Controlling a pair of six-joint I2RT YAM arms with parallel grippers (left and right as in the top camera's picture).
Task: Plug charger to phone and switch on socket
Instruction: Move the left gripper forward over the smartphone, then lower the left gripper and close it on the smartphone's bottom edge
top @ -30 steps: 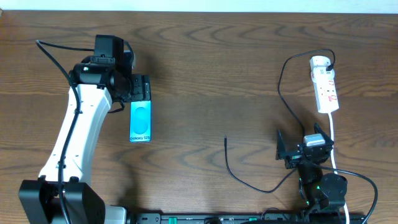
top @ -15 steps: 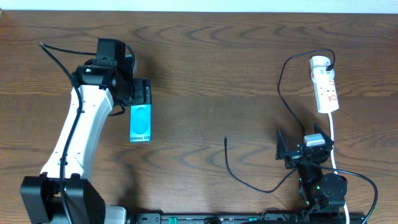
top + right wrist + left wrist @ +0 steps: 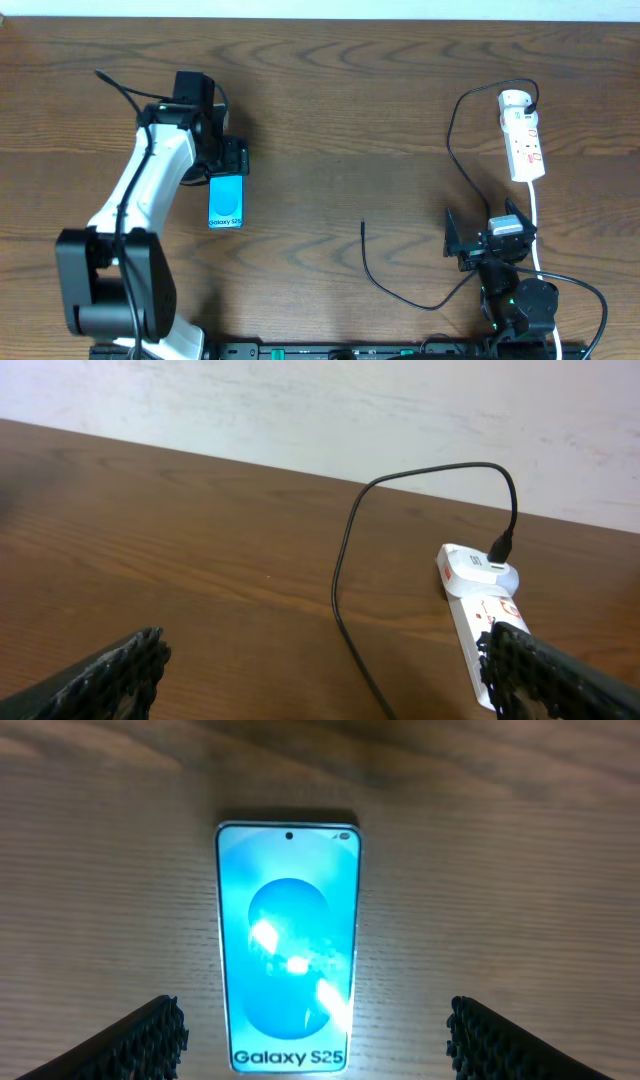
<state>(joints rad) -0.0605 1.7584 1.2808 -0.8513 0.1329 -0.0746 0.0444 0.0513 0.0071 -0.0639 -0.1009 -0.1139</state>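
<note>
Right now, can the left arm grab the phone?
Probably yes. The left arm is right over the phone, with its open fingers on either side of it. Only bare table shows around it, so nothing looks in the way.

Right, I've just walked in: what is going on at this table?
The left gripper hangs open above the flat smartphone with the bright cyan screen, which lies on the wooden table, ungripped. The long thin black charger cable is plugged into the narrow white power strip, but its free tip lies on the table, well apart from the phone. The right gripper sits open near the front edge, holding nothing.
</note>
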